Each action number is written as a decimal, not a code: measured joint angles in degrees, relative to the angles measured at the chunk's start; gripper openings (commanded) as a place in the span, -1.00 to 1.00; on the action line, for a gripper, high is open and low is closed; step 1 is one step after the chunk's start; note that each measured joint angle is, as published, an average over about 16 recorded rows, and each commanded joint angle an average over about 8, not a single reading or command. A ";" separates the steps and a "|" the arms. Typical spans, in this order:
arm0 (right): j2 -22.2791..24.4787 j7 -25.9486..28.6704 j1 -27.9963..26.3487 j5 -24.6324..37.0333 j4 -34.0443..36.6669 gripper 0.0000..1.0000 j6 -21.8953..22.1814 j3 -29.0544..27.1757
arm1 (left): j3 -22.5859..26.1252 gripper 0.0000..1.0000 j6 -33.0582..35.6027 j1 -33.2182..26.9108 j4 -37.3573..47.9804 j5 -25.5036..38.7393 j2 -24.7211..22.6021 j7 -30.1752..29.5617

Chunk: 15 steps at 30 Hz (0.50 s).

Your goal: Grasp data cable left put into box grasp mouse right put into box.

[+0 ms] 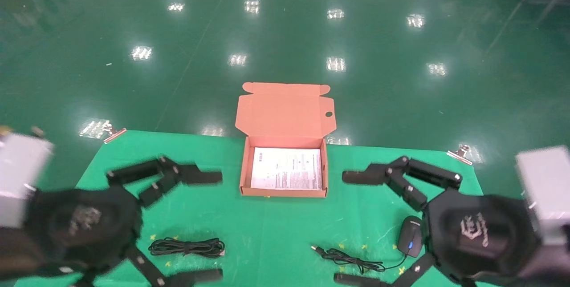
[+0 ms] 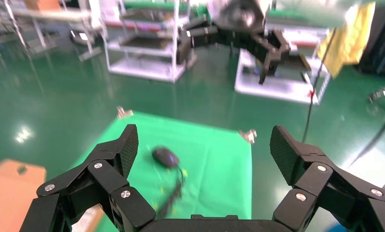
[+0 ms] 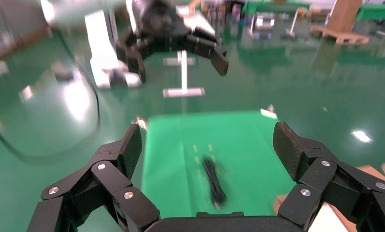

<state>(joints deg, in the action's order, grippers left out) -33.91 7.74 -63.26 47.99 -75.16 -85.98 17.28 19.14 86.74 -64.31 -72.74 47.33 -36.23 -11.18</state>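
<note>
Both pincers are spread wide and hold nothing: left pincer (image 1: pixel 213 224) above the thin black looped data cable (image 1: pixel 187 247), right pincer (image 1: pixel 352 227) beside the small black oval mouse (image 1: pixel 410 235). The orange-brown cardboard box (image 1: pixel 243 175) sits open between them.

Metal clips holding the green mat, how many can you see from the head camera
2. One metal clip sits at the green mat's far left corner, the other at its far right corner. Any on the near edge would be hidden behind the arms.

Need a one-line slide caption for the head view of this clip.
Both open grippers, left and right, flank the open box; data cable and mouse lie unpacked on the green mat.
</note>
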 measured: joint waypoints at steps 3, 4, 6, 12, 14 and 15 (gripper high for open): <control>0.20 -2.04 -1.42 3.91 -0.70 1.00 -0.46 1.09 | 1.93 1.00 0.76 -1.87 0.45 3.45 -0.72 -0.41; 0.20 -2.84 -2.02 5.44 -0.93 1.00 -0.63 1.57 | 2.68 1.00 1.00 -2.61 0.64 4.82 -1.02 -0.55; 0.12 -4.49 -3.32 8.62 -1.40 1.00 -1.03 2.67 | 4.28 1.00 1.48 -4.19 1.13 7.70 -1.67 -0.84; -1.10 -9.68 -7.98 18.89 -2.17 1.00 -2.12 7.14 | 9.67 1.00 2.58 -9.67 2.89 17.55 -4.19 -1.20; -1.75 -11.30 -9.62 22.43 -2.32 1.00 -2.27 8.90 | 11.58 1.00 2.72 -11.52 3.46 21.04 -5.23 -1.15; -2.07 -12.15 -10.44 24.29 -2.41 1.00 -2.32 9.82 | 12.53 1.00 2.74 -12.40 3.74 22.77 -5.77 -1.10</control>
<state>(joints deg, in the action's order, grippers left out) -35.98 -4.41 -73.70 72.28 -77.57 -88.30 27.10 31.67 89.48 -76.71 -69.00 70.10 -41.99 -12.28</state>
